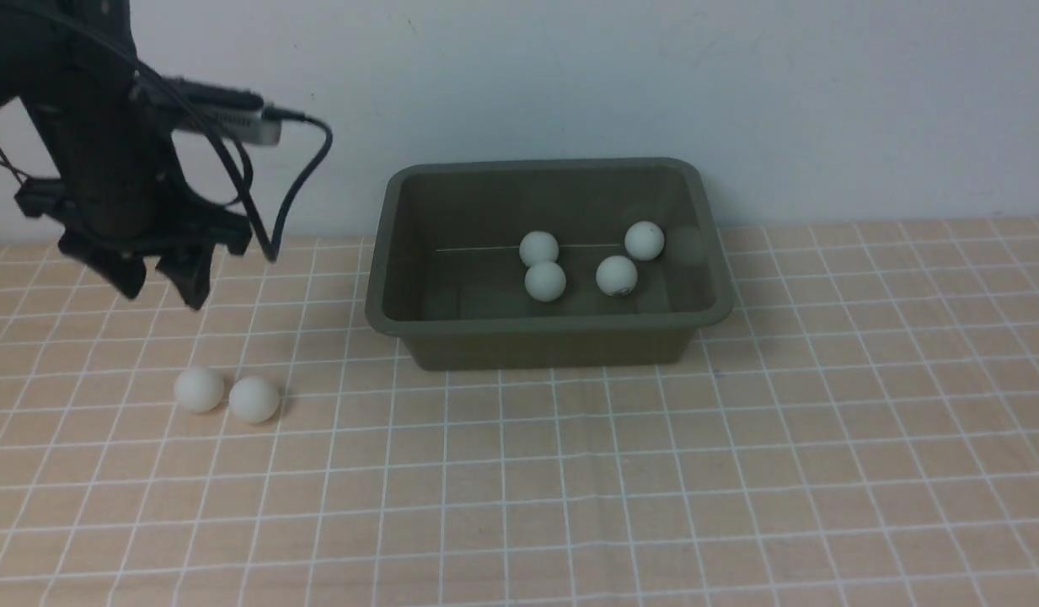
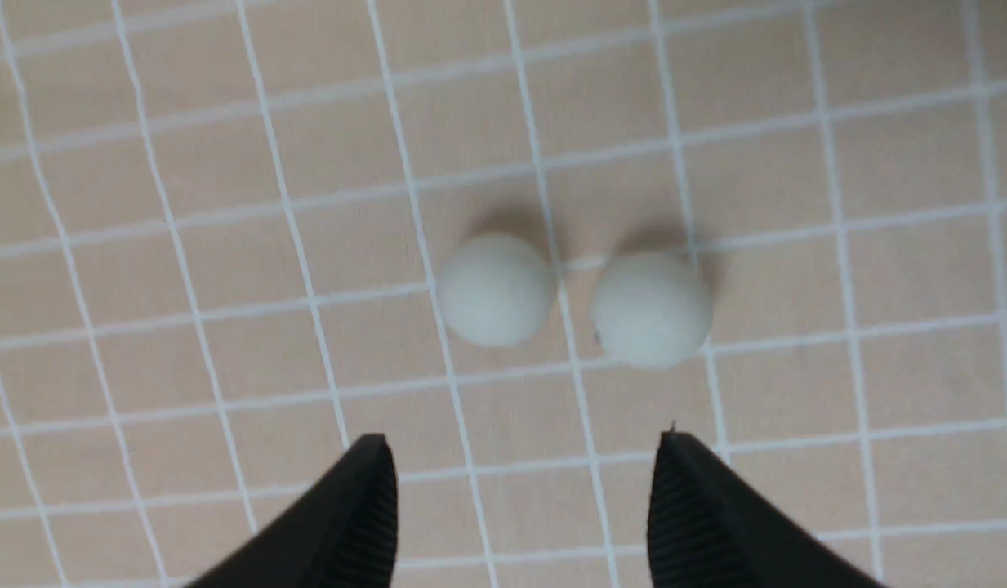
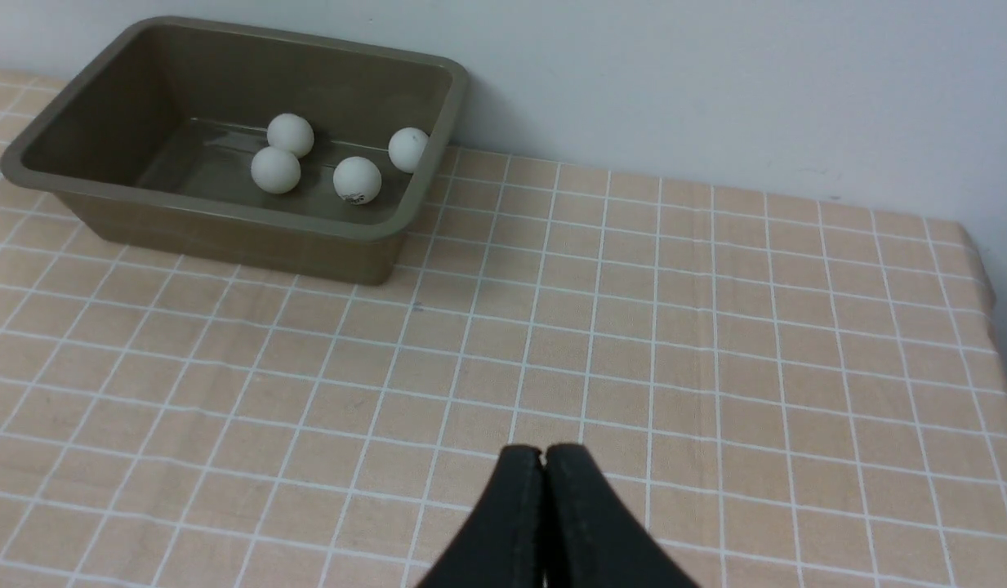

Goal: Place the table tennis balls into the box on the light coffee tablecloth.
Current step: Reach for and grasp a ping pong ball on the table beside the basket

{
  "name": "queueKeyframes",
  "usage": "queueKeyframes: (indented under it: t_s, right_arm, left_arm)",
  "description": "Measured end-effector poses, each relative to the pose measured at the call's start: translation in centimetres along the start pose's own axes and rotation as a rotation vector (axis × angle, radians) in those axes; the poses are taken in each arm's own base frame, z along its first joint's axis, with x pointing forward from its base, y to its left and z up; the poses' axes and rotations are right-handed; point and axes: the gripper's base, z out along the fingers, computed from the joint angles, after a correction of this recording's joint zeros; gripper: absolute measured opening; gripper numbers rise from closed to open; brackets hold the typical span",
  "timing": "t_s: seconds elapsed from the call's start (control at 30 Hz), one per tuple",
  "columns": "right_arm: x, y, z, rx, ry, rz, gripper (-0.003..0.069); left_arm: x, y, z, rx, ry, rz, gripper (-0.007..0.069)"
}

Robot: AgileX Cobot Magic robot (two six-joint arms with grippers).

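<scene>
Six table tennis balls are visible, all small, matte white, smooth spheres. Four sit inside the box (image 1: 544,346): a touching pair (image 1: 538,248) (image 1: 545,281) near the floor's centre, and two more toward 3 o'clock, one with a dark printed mark (image 1: 616,275) and one nearer the back wall (image 1: 644,240). The other two balls (image 1: 199,389) (image 1: 254,399) lie on the tablecloth (image 1: 654,464) at about 8 o'clock from the box, well apart from it. They lie side by side, and the left wrist view shows a thin gap between them.

The box is an olive-green plastic rectangular tub with rounded corners, a flared rim, sloping walls and a glossy floor. It stands at 12 o'clock on the cloth, close to the plain pale wall (image 1: 738,84).

The tablecloth is light peach-beige woven fabric with a thin white square grid, and it covers the tabletop.

The left gripper (image 1: 163,291) is black with ribbed inner pads. It is at 12 o'clock from the loose pair and 9 o'clock from the box. It hangs above the cloth with its jaws spread wide, empty, touching nothing. A black cable (image 1: 304,181) loops off its wrist.

The right gripper (image 3: 542,451) has its black fingers pressed together, holds nothing, and hangs over bare cloth at roughly 5 o'clock from the box.
</scene>
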Motion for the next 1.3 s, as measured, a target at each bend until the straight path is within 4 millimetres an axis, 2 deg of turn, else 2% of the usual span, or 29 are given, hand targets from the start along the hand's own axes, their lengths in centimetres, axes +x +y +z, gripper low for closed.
queueKeyframes:
  t_s: [0.03, 0.13, 0.43, 0.8, 1.03, 1.3]
  right_arm:
    - [0.0, 0.0, 0.0, 0.0, 0.0, 0.0, -0.0018]
    - [0.0, 0.0, 0.0, 0.0, 0.0, 0.0, -0.0018]
    - [0.0, 0.2, 0.0, -0.018, 0.002, 0.009, -0.0018]
    - [0.1, 0.4, 0.0, -0.044, 0.015, 0.019, -0.0018]
    - [0.1, 0.4, 0.0, -0.045, 0.015, 0.02, -0.0018]
    - [0.1, 0.4, 0.0, -0.045, 0.015, 0.02, -0.0018]
  left_arm:
    - [0.5, 0.2, 1.1, 0.001, 0.019, -0.005, 0.034]
    - [0.9, 0.5, 2.6, 0.001, 0.013, -0.013, 0.034]
    - [0.6, 0.4, 4.7, 0.002, -0.083, -0.015, 0.0349]
    - [0.1, 0.2, 7.9, 0.006, -0.035, -0.002, 0.0493]
    - [0.0, 0.6, 8.6, 0.006, -0.04, -0.014, 0.0498]
    - [0.4, 3.3, 8.8, 0.01, -0.041, -0.105, 0.0498]
